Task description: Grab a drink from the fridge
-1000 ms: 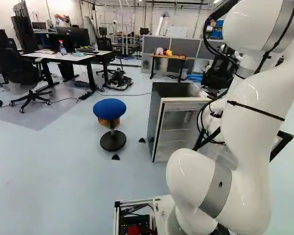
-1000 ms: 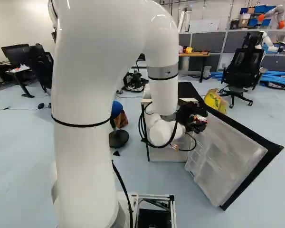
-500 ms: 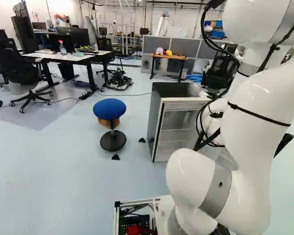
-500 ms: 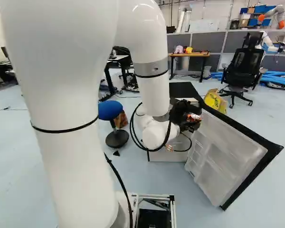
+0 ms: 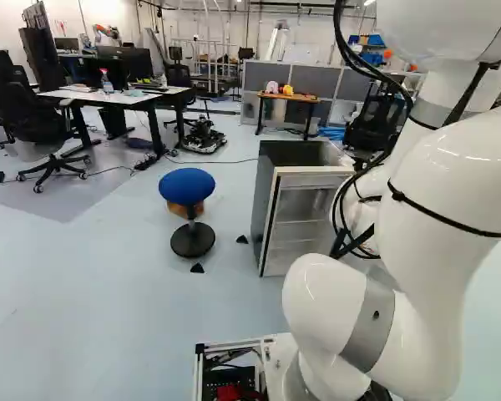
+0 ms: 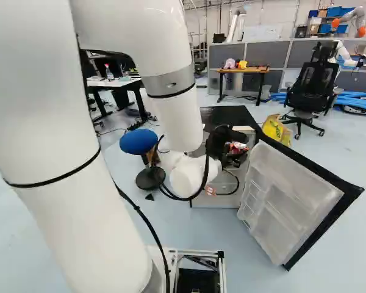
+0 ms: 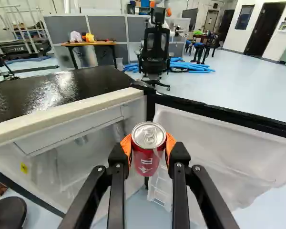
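In the right base view my gripper [image 6: 233, 154] is in front of the fridge [image 6: 229, 115], near the door's hinge side, with the red of the can [image 6: 237, 146] showing at it. The wrist view shows my gripper [image 7: 148, 147] shut on the upright red drink can [image 7: 148, 152], an orange pad on each side and the silver lid uppermost. Ahead of the can stands the fridge [image 7: 52, 90], its door [image 7: 219, 152] swung wide open and white trays on the door's inner side. The arm hides part of the fridge front.
A blue stool [image 5: 187, 185] stands beside the fridge in the left base view. Behind the fridge are a yellow bag [image 6: 276, 129], a black office chair [image 6: 312, 88] and a wooden table [image 6: 244, 70]. Another robot [image 6: 351, 21] is at the far right back.
The arm has swung leftward in the right base view, and the gripper has shifted the same way with the can in it. Base, fridge and door have stayed put.
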Tool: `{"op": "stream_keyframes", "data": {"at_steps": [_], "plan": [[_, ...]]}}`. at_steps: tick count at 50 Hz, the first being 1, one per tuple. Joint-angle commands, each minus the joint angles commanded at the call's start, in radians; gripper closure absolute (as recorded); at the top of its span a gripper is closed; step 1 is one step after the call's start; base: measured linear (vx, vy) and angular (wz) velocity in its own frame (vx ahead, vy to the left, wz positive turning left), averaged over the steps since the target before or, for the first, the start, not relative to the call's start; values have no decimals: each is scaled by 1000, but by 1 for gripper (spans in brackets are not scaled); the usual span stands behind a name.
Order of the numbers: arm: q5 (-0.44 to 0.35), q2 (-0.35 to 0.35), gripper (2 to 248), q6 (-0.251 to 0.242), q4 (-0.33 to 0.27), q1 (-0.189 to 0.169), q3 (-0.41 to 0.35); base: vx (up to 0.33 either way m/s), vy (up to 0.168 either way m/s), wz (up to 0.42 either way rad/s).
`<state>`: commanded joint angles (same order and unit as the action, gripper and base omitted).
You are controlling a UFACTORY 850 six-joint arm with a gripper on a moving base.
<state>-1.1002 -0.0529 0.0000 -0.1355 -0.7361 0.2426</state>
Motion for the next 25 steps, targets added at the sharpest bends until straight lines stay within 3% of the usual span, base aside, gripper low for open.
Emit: {"op": "stream_keyframes", "data": {"at_steps": [25], "plan": [[75, 180, 157, 0, -114, -3, -107, 0, 0, 0]]}}
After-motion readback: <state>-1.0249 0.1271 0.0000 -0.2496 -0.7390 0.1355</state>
